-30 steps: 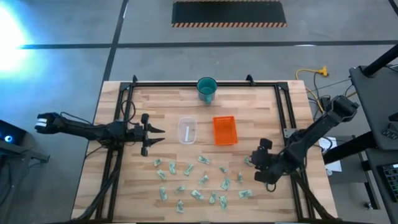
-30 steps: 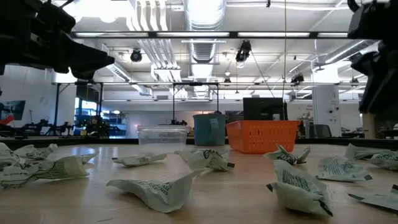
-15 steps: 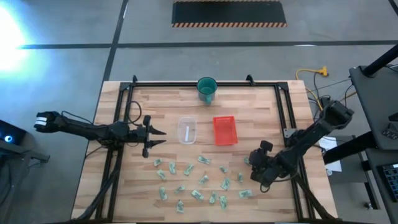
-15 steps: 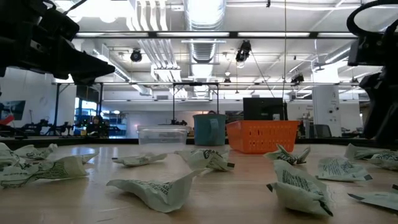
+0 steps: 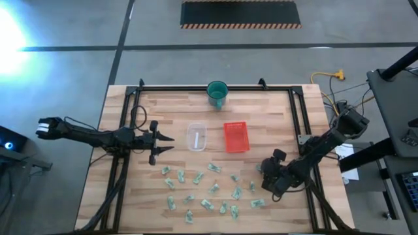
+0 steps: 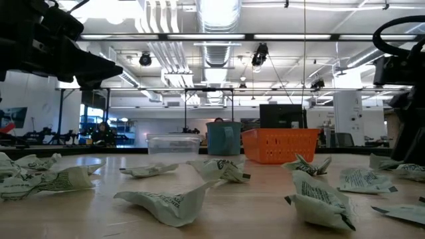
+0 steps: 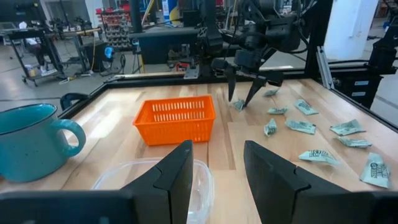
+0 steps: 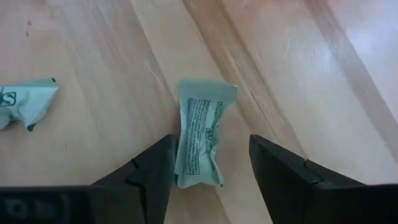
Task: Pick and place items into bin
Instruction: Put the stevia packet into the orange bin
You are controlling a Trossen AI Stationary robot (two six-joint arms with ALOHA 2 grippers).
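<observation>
A pale wooden table with a black frame stands on a grey concrete floor, in a big hall with bright strip lights and ducts overhead. Near the middle of the table sits an orange basket. Beside it, toward the left arm, is a clear plastic tub, and beyond the basket at the far edge stands a teal cup. The small green-and-white packets lie scattered on the wood on the near side of the basket, none of them in the basket as far as I can see.

The right gripper is down low over the table, on the near side of the basket and toward the right arm's edge. It points down at one packet that lies flat on the wood. Its fingers are spread wide with the packet lying between them, not yet pinched.

The left gripper hangs level above the table beyond the tub from the basket, its fingers spread apart and holding nothing.
</observation>
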